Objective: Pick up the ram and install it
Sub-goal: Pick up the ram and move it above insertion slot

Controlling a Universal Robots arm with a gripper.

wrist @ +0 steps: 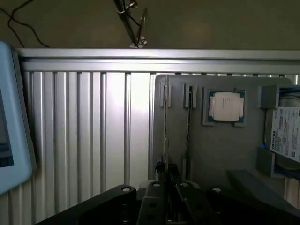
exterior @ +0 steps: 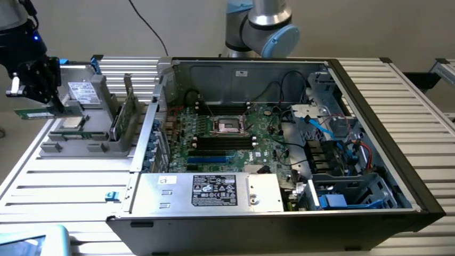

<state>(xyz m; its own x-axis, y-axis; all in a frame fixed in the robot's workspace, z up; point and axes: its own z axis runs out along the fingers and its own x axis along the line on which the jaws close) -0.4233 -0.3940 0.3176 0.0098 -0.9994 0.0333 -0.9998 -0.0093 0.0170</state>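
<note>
While I hang over the far end of the grey tray (exterior: 71, 145), my gripper (exterior: 55, 109) is clamped on the ram (exterior: 30, 113). The ram juts out past the tray's edge, on the side away from the open computer case (exterior: 270, 229).

a: the bench (exterior: 64, 181) is ribbed bare metal with a soft sheen, right?
b: yes. the grey holder (wrist: 206, 150) on it looks like smooth matt plastic.
a: the processor (wrist: 226, 105) has a pale silver metal lid, and the drive (wrist: 286, 136) wears a white paper label.
b: the ram (exterior: 32, 113) is green circuit board; the hand (exterior: 53, 106) is matt black.
a: and the computer case (exterior: 235, 80)?
b: dull grey sheet metal inside, matt black shell outside.
</note>
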